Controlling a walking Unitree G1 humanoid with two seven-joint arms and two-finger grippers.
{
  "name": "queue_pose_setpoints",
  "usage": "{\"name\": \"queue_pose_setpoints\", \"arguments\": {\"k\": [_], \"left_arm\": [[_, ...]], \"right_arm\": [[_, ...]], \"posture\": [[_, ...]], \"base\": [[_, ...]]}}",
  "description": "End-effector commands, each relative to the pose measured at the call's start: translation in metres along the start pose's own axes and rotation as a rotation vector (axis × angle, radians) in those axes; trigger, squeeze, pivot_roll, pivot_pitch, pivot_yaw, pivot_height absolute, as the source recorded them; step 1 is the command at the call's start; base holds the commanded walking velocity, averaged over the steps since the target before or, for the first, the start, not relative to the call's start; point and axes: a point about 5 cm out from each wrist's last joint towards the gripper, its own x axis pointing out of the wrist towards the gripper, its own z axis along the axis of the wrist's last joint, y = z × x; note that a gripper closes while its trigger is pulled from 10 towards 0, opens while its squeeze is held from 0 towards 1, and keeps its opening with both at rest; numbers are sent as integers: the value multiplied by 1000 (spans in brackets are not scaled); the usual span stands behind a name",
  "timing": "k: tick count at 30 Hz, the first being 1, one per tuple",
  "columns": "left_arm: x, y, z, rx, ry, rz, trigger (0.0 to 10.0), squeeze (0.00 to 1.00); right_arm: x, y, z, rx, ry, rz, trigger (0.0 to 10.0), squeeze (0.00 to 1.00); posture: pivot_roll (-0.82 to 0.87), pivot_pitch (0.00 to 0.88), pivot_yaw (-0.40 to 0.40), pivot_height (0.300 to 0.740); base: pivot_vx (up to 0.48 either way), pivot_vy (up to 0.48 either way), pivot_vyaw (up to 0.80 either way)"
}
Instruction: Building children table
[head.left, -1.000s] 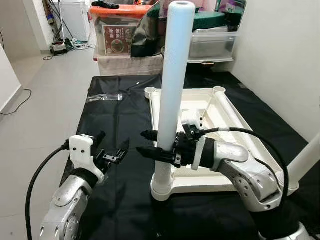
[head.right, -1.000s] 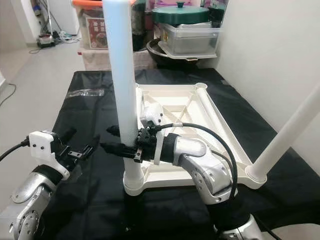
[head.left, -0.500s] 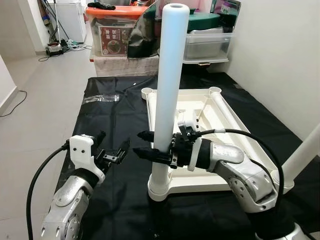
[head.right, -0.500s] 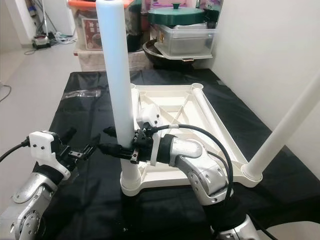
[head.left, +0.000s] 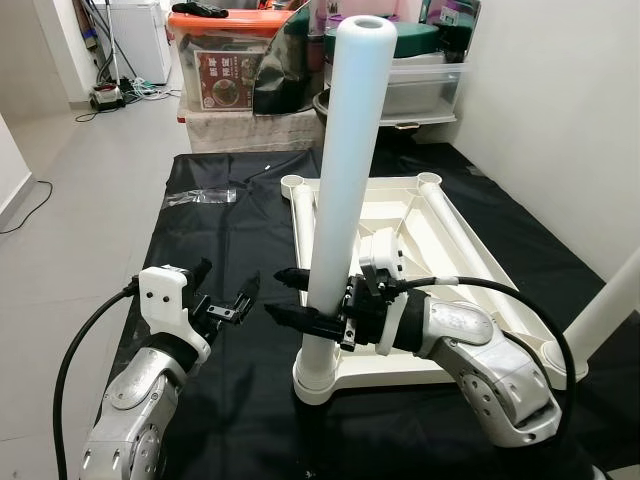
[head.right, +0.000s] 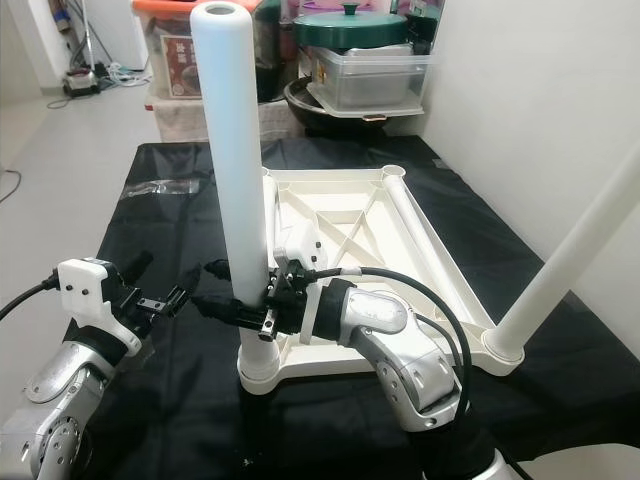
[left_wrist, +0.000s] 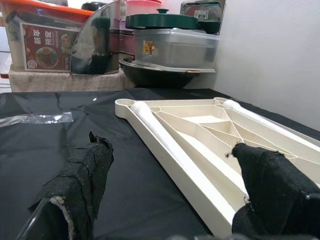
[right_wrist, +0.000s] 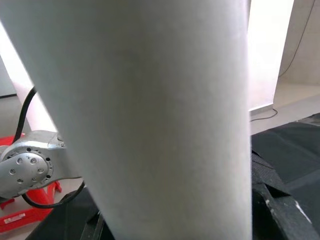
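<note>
Right tool (head.left: 300, 297) grips the lower part of the white table leg (head.left: 343, 180), one black finger on each side of the tube. This leg stands upright in the near left corner socket of the upside-down white children table top (head.left: 430, 235), which lies on a black sheet (head.left: 230, 240) on a table. A second white leg (head.right: 580, 250) rises, tilted, from the near right corner of the top.

Left tool (head.left: 222, 303) hovers over the sheet, just to the left of the gripped leg and apart from it; its fingers (left_wrist: 82, 180) are spread wide and hold nothing.

Behind the sheet, several containers are stacked. A clear storage box with an orange lid (head.left: 232, 60) holds a printed package, seen through its wall. A clear plastic box (head.right: 372, 80) stands to the right, with a green lidded pot (head.right: 345, 25) on it; what is inside them I cannot tell. A small clear plastic bag (head.left: 205, 196) lies on the sheet.
</note>
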Motion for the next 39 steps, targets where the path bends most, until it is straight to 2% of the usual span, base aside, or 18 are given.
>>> {"name": "queue_pose_setpoints", "arguments": {"k": [1,4,5,7,10,19,21,23,24,25,27,28,31,32,33,34,35,39], "left_arm": [[2,1,-1,-2,-2,2,10000,0],[2,2,-1,-7,0,5,10000,0],[2,2,-1,-7,0,5,10000,0],[1,3,-2,-10,-1,8,10000,0],[1,3,-2,-10,-1,9,10000,0],[1,4,-3,-14,2,4,10000,0],[1,4,-3,-14,3,3,10000,0],[1,4,-3,-14,3,3,10000,0],[1,3,-3,-12,2,5,10000,0],[1,3,-3,-12,2,5,10000,0],[1,3,-4,-12,2,6,10000,0],[0,3,-4,-10,1,8,10000,0],[0,3,-4,-10,1,8,10000,0],[0,3,-4,-10,1,10,10000,0],[0,3,-4,-10,1,10,10000,0],[-1,3,-4,-10,2,10,10000,0],[-1,3,-4,-10,2,9,10000,0],[0,4,-3,-11,2,6,10000,0]], "right_arm": [[5,6,-14,82,32,22,10000,0],[11,0,-23,201,62,-31,10000,0],[11,0,-23,201,62,-31,10000,0],[16,-8,-30,277,83,-115,10000,0],[17,-9,-32,294,84,-131,10000,0],[16,-4,-35,249,83,-110,10000,0],[16,-14,-39,230,119,-222,10000,0],[16,-17,-40,229,130,-255,10000,0],[10,-42,-47,230,181,-543,10000,0],[10,-42,-47,230,181,-543,10000,0],[9,-48,-50,231,196,-619,10000,0],[-13,-63,-56,249,225,-886,10000,0],[-13,-63,-56,249,225,-886,10000,0],[-32,-69,-60,266,239,-1075,10000,0],[-32,-69,-60,266,239,-1075,10000,0],[-48,-73,-61,271,247,-1207,10000,0],[-58,-75,-62,269,253,-1284,10000,0],[-63,-75,-61,268,252,-1303,10000,0]], "posture": [[50,0,-73,740],[59,0,-80,740],[59,0,-80,740],[63,0,-83,740],[65,0,-84,740],[60,0,-78,740],[59,0,-78,740],[59,0,-78,740],[58,0,-81,740],[58,0,-81,740],[58,0,-81,740],[67,0,-86,740],[67,0,-86,740],[66,0,-86,740],[66,0,-86,740],[53,0,-76,740],[53,0,-76,740],[47,0,-77,740]], "base": [[0,0,0],[0,0,0],[0,0,0],[0,0,0],[0,0,0],[0,0,0],[0,0,0],[0,0,0],[0,0,0],[0,0,0],[0,0,0],[0,0,0],[0,0,0],[0,0,0],[0,0,0],[0,0,0],[0,0,0],[0,0,0]]}}
